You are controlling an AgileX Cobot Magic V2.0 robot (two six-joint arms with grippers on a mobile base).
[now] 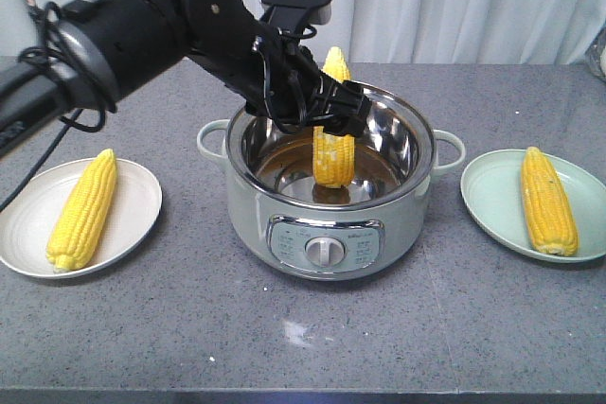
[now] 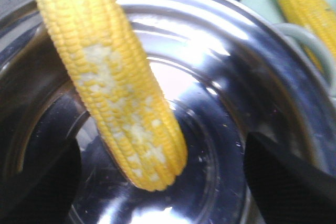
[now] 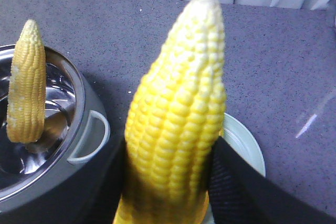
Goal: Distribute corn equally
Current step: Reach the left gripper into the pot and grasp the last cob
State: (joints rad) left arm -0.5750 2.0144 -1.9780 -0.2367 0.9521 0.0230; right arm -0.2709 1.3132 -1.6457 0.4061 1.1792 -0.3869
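dark fingers [image 3: 252, 187] of the right gripper [image 3: 168, 148] flank the base of a near cob [image 3: 178, 87], pale green plate [image 3: 247, 148] behind; whether they clamp it, i cannot tell. beyond, the left gripper [image 1: 333, 109] is open around an upright cob [image 1: 333, 160] inside the steel pot [image 1: 248, 224], resting on its floor. farthest left, a third cob [image 1: 83, 210] lies on a whitish plate [image 1: 138, 201].

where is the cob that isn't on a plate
Front view, centre: the cob stands upright between the left gripper's open fingers, blunt end down inside the steel pot, which stands between the white plate and the green plate.
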